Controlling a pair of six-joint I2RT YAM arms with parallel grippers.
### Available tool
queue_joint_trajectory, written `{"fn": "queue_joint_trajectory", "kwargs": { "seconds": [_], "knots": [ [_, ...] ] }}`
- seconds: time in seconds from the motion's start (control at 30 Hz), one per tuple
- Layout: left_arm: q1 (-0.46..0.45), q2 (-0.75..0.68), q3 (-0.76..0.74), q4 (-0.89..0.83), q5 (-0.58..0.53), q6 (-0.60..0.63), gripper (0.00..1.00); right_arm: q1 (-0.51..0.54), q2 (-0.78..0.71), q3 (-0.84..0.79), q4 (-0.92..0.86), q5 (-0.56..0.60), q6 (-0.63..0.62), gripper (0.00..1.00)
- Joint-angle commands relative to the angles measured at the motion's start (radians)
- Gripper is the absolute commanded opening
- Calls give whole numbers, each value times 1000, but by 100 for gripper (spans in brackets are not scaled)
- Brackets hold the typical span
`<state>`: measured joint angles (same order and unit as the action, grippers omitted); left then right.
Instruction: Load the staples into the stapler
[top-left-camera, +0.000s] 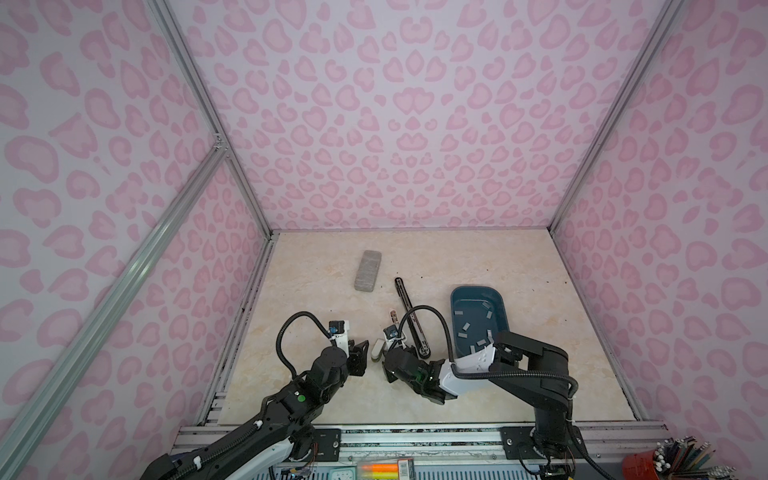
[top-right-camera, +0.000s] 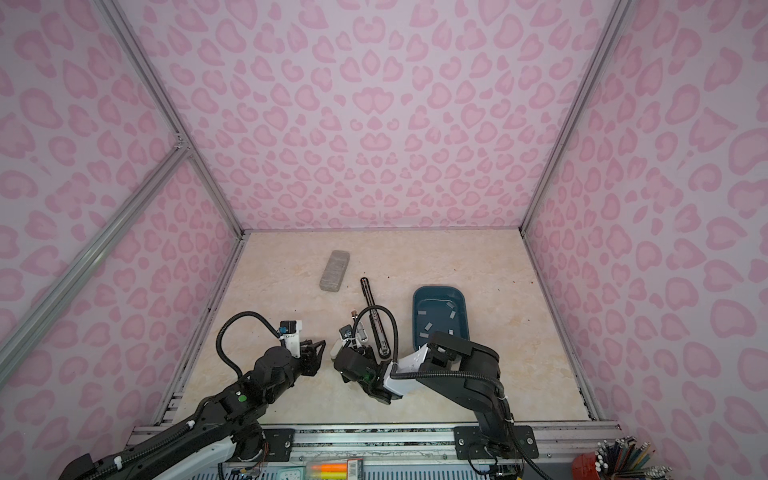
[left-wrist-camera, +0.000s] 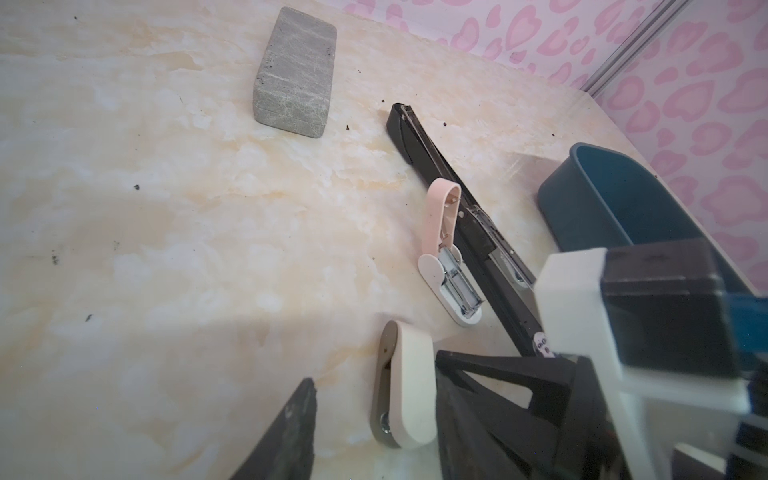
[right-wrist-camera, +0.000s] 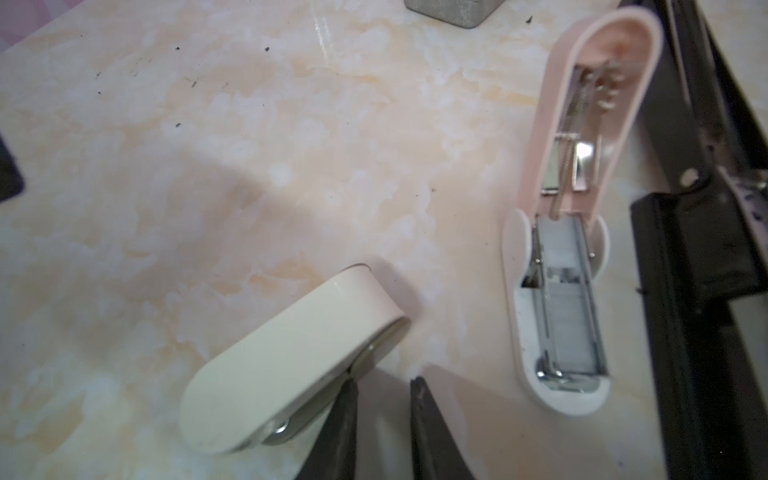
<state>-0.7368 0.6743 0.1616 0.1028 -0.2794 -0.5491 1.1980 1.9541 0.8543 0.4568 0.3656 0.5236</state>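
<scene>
My left jaws are spread, just beside the small cream stapler (left-wrist-camera: 409, 374) lying shut on the surface (left-wrist-camera: 166, 249). My right jaws stand slightly apart near it, with only bare surface between them. The staples (top-left-camera: 466, 328) lie loose in the blue tub (top-left-camera: 476, 287), beside the long black stapler (top-left-camera: 404, 297), opened flat; a pink stapler (right-wrist-camera: 557, 291) lies open beside it.

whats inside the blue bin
Several loose grey staples lie scattered on the floor of the blue bin. Its near end is hidden under the right arm, so anything there cannot be seen.
</scene>
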Motion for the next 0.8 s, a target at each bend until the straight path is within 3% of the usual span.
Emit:
{"fn": "queue_joint_trajectory", "kwargs": {
  "seconds": [0.0,0.5,0.77],
  "knots": [
    [2,-19,12,-18,-39,-3,50,-5,21,12,-17,-6,-3,24],
    [8,-99,41,-80,-108,21,61,-51,95,104,-2,-100,-50,24],
    [14,-30,124,-105,-70,67,65,-54,-50,10,-18,-3,-62,26]
  ]
}}
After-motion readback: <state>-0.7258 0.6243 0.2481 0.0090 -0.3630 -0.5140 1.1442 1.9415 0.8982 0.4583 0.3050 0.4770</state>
